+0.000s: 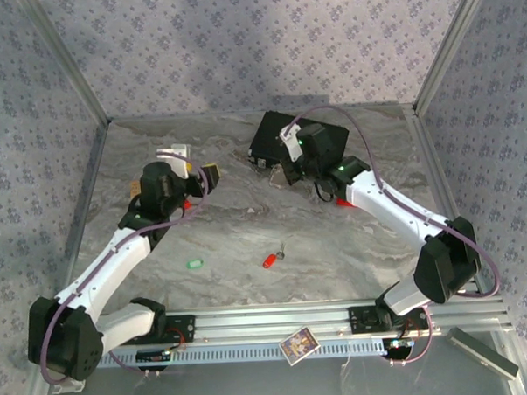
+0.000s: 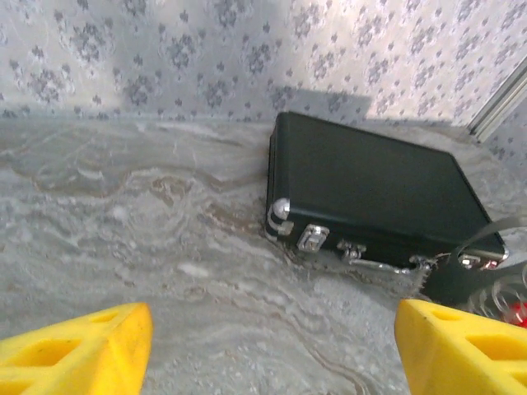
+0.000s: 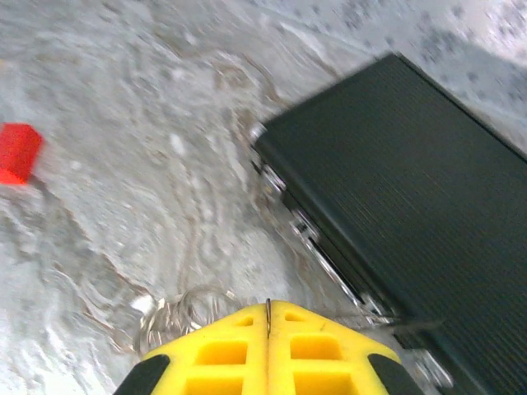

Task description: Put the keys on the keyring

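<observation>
Table: grey marbled table [image 1: 247, 224], walled on three sides, with free room across the middle and front.
Case: black rectangular case [image 2: 370, 189] at the back, right of centre.
Right hand: right hand [image 3: 268, 313] clamped shut just in front of the case, seemingly pinching the thin silvery chain keyring [image 3: 169, 317].
Left hand: left hand [image 2: 272, 329] open and empty, facing the case.
Keys: green-headed key [image 1: 194, 263] lies frontward of the left hand, the nearer arm. The red-headed key [image 1: 271, 259] is mid-front, blade pointing back-right. Both are well apart from the keyring.
</observation>
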